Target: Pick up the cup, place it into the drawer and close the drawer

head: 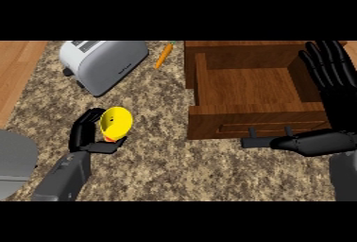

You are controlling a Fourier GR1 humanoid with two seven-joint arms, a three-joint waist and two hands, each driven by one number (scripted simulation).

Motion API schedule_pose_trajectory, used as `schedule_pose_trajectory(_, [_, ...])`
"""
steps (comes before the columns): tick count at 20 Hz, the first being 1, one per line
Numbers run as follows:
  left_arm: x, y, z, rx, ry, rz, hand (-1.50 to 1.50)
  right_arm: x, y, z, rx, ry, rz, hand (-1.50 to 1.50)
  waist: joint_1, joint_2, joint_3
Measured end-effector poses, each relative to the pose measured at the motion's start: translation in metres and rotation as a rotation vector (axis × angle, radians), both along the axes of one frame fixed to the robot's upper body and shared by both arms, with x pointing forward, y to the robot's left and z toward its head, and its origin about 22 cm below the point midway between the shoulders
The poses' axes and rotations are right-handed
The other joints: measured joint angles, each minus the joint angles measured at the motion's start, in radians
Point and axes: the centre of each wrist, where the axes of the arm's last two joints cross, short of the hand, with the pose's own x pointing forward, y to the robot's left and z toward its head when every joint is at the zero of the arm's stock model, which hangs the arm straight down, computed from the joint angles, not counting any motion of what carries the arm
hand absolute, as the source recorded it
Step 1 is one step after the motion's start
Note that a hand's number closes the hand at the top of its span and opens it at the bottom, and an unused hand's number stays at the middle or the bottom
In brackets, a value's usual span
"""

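Your left forearm (64, 176) came in from seven o'clock, grey and angled up toward the black left hand (87, 134), and that hand had its fingers and thumb curled round the small yellow cup (115, 122). You had the cup tilted, its open mouth facing the camera, a spot of orange showing at its lower edge, over the speckled granite counter (160, 165) at about nine o'clock from centre. Over at four o'clock your black right hand (327, 108) stood beside the open brown wooden drawer (251, 90), fingers straight and pointing up along the drawer's right wall, thumb stretched out leftward across the drawer's front by the dark handle (268, 130). Up at eleven o'clock you could see a white and grey toaster (103, 59) lying on the counter, and at twelve o'clock a thin orange carrot (163, 56) just left of the drawer's far corner.
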Motion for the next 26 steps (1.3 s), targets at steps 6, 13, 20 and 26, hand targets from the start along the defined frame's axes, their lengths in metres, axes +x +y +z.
schedule_pose_trajectory(6, [-0.010, -0.011, -0.010, -0.061, -0.040, 0.092, 1.50, -0.001, -0.005, -0.001, 0.008, 0.005, -0.007, -1.50, 0.011, -0.005, 0.001])
schedule_pose_trajectory(13, [0.034, -0.034, 0.030, -0.078, -0.151, -0.037, 1.50, -0.009, -0.012, 0.000, -0.007, 0.013, -0.021, -1.50, 0.026, -0.016, 0.004])
schedule_pose_trajectory(20, [0.080, -0.087, 0.095, -0.073, -0.263, -0.196, 1.50, -0.012, -0.015, -0.002, -0.005, 0.015, -0.046, -1.50, 0.040, -0.022, 0.005])
schedule_pose_trajectory(26, [0.111, -0.140, 0.175, -0.043, -0.288, -0.279, 1.50, -0.012, -0.016, -0.001, -0.008, 0.025, -0.052, -1.50, 0.038, -0.023, 0.005])
